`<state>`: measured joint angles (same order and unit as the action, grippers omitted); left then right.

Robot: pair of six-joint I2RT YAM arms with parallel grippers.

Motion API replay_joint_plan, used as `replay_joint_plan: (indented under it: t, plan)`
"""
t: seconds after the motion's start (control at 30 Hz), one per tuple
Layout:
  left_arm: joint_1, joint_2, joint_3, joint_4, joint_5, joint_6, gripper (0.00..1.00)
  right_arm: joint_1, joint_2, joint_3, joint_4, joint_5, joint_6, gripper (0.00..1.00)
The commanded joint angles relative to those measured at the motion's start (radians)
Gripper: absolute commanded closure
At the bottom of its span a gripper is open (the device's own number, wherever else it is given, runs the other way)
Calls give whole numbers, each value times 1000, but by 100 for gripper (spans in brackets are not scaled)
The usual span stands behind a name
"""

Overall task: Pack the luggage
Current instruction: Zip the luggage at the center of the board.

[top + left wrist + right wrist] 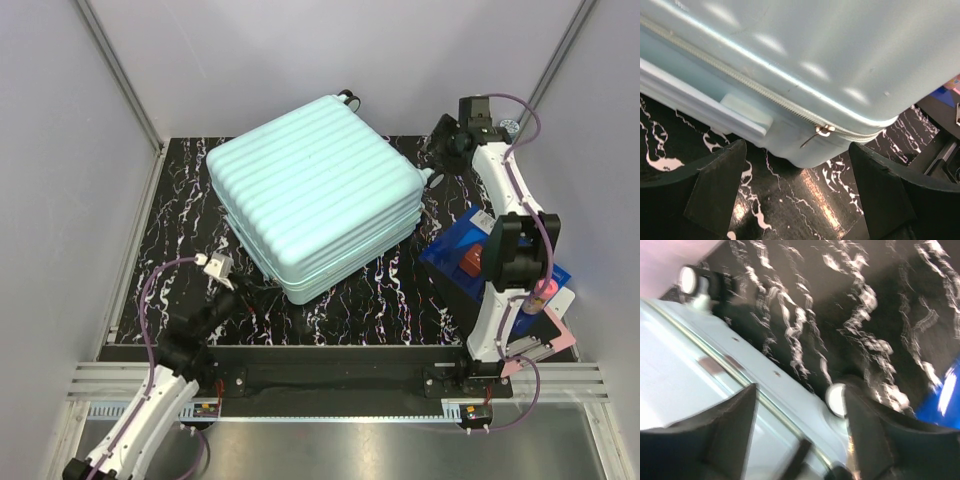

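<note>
Marbled table [180,235] carries luggage [315,195]; blue box [452,252] beside.

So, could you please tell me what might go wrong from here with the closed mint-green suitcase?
1. The small metal zipper pull hangs loose on the mint-green hard-shell suitcase; the open left gripper could easily miss it.
2. The open right gripper is beside a white wheel; a bump might shove the case toward the flat blue box.

Count: 1 suitcase [315,190]; 2 wheels [836,400] on it in the right wrist view; 1 zip pull [822,131]. 1 blue box [450,250], 1 red item [472,260] inside. 1 pink sheet [562,343]. 2 arms [150,410]. 2 grippers: left gripper [797,150], right gripper [800,390]. 1 table [180,220].
</note>
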<state>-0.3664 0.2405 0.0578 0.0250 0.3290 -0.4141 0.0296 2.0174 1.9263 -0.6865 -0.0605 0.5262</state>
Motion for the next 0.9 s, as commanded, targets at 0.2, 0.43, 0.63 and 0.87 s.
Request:
replay_joint_plan:
  t: [0.2, 0.43, 0.63, 0.87]
  plan:
    - [-5, -159, -7, -43, -116, -15, 10, -14, -397, -240, -71, 13, 24, 1]
    - [-5, -161, -6, -54, -125, -23, 9, 18, -428, -331, -50, 28, 132, 0]
    - [-5, -178, -12, -51, -108, -22, 8, 110, -388, -329, -22, 112, 230, 0]
    - [-5, -211, -23, -54, -97, -22, 7, 136, -370, -398, 51, 194, 354, 0]
